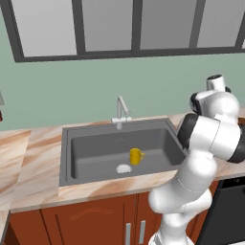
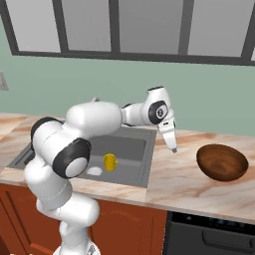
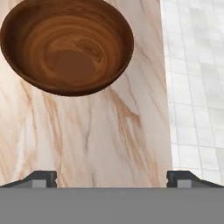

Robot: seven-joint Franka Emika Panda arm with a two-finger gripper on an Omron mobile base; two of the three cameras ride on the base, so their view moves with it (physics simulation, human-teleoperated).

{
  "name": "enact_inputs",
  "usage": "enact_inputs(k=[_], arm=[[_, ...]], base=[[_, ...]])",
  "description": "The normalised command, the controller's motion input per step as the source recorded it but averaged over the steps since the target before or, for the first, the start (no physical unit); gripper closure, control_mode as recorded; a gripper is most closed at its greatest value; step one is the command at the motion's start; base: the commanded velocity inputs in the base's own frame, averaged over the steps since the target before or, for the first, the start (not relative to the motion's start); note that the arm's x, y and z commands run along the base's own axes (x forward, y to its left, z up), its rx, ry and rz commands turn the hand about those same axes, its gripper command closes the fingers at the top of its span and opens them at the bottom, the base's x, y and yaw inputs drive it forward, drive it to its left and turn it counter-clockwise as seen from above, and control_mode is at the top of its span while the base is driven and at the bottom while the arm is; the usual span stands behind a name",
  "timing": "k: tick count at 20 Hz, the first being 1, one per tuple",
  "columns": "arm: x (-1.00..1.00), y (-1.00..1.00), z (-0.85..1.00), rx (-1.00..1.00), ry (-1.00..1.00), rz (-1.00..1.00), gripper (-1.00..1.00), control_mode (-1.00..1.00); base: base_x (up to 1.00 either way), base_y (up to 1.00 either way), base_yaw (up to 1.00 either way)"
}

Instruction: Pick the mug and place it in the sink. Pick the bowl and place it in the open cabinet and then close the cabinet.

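One open hand point(image 2: 174, 149), one bowl point(image 2: 222, 162), one mug point(image 2: 110, 162) in one sink point(image 1: 86, 153).

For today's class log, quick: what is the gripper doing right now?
Gripper: open, holding nothing, above the counter near the bowl.

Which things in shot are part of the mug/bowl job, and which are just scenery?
Job:
- mug, upright in the sink beside the drain
- bowl, on the counter right of the sink
- gripper, open, empty, over the counter between sink and bowl

Just there:
- faucet
- window
- under-counter cabinets
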Motion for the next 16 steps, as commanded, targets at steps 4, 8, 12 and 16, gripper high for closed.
enact_inputs(k=[4,8,12,16], arm=[[0.0,-0.23,0.07,0.0,-0.19,-0.57,-1.0,-1.0],[0.0,-0.26,0.04,0.0,-0.21,-0.57,-1.0,-1.0],[0.0,-0.29,0.01,0.0,-0.25,-0.49,-1.0,-1.0],[-0.01,-0.4,0.0,0.0,-0.25,-0.38,-1.0,-1.0]], base=[[0.0,0.0,0.0],[0.0,0.0,0.0],[0.0,0.0,0.0],[0.0,0.0,0.0]])
